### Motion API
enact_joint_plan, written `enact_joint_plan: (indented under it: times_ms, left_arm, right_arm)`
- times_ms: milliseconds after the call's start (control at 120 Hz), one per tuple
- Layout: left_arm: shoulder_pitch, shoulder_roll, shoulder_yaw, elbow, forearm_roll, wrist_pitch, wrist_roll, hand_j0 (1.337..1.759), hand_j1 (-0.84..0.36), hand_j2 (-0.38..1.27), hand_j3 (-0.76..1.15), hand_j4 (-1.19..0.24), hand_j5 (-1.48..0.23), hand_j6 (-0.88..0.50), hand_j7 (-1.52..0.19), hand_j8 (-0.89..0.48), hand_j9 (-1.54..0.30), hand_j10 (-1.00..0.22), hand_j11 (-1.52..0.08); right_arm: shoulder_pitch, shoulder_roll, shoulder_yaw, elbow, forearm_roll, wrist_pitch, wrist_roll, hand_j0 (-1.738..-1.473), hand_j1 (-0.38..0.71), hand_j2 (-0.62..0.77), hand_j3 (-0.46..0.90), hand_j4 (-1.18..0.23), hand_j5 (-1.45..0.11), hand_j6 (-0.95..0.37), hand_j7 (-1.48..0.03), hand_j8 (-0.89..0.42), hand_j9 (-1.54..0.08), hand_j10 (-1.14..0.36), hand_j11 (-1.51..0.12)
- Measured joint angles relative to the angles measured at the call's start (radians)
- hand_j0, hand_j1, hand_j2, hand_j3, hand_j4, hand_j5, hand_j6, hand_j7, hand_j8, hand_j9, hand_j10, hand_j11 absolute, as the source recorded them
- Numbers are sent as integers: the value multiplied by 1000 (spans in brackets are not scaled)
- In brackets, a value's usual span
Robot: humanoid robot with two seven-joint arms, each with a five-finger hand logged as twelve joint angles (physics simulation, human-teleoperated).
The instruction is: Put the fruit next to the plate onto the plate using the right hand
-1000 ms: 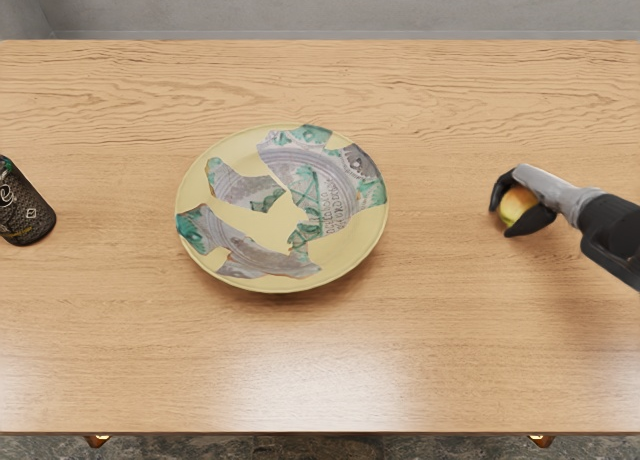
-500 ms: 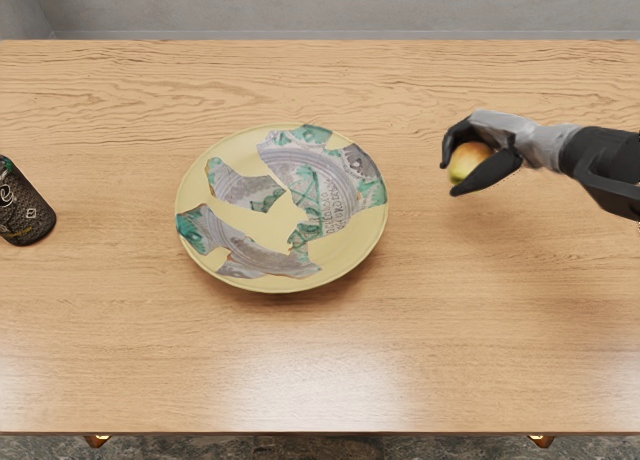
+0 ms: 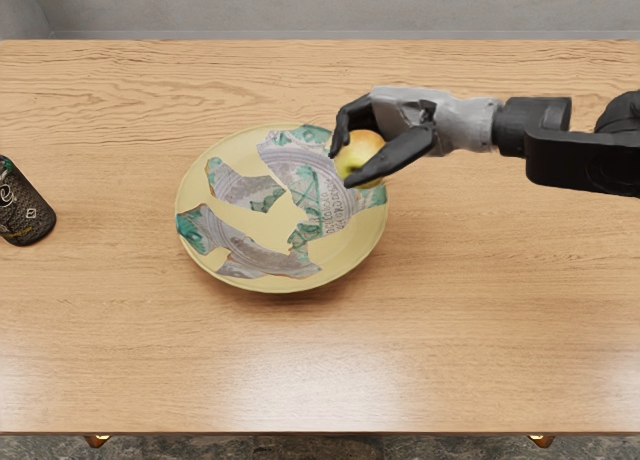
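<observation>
Bright, even and soft, apparently from overhead. Broad pale sheen across the table near the middle of its near edge. Thin, diffuse shadow hugging the near rim of the plate. Crisp focus from the far edge to the near corners; wood grain sharp, table edges straight, smooth rendered look.

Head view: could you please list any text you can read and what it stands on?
Dark object at the left edge: pale marks, too blurred and cut off to read.
Plate: faint marks within the painted pattern, too blurred to read.
Nothing else bears text.
</observation>
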Motion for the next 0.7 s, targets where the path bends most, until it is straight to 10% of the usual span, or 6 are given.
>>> enact_joint_plan:
  times_ms: [700]
  left_arm:
    - [0, 0, 0, 0, 0, 0, 0, 1658, 56, 48, 1, -245, -318, -245, -318, -245, -318, -245, -318]
  right_arm:
    - [-19, 360, -34, -150, -505, -107, 19, -1643, 194, -38, 0, -772, -1000, -588, -1000, -312, -1010, -263, -1028]
